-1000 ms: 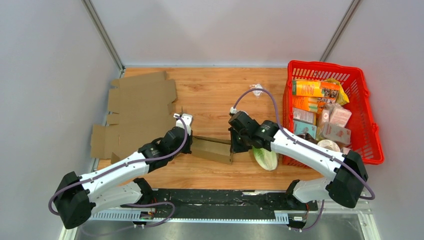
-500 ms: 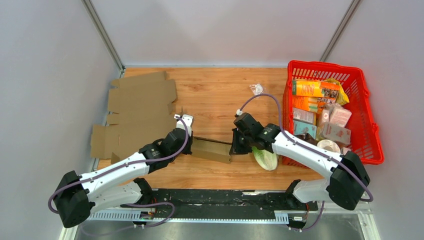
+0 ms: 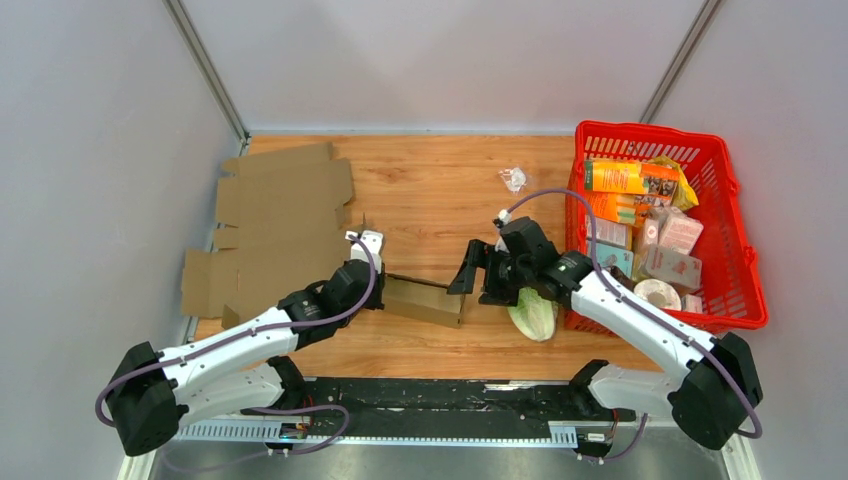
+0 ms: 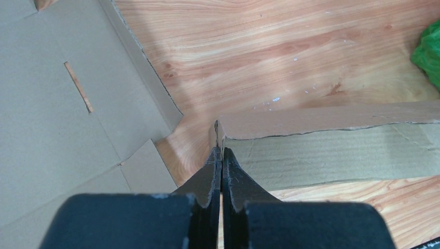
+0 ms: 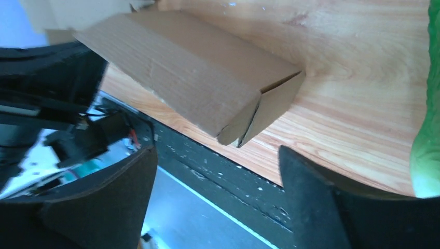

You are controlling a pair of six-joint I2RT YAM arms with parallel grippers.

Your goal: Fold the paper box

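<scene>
At the box (image 3: 425, 298) end farthest from the basket (image 3: 650, 130): the left gripper (image 4: 221, 153) has its fingers pressed flat together on the thin top edge of one cardboard wall, a pinch grip on that end alone.
At the box end nearest the basket: the right gripper (image 5: 217, 155) has its fingers spread wide and holds nothing. The folded corner flap lies ahead of the gap, not touching either finger.
Box: a low, partly flattened cardboard sleeve lying on the table (image 3: 430, 190), well apart from the basket.
Between box and basket: a cabbage (image 3: 530, 315), just beside the right gripper.
Beyond the box from the basket: flat cardboard sheets (image 3: 285, 210), apart from both grippers.
Step, as judged: one end is anchored and the other is free, so the flap near the basket looks to be next.
Risk, pivot: with only one thin pinch holding it, a push on the free end could swing or slide the box.
Risk, slip: that edge could pull out of the pinch or crease in the wrong place.
Risk, bump: the right gripper works close to the cabbage and could knock it.
</scene>
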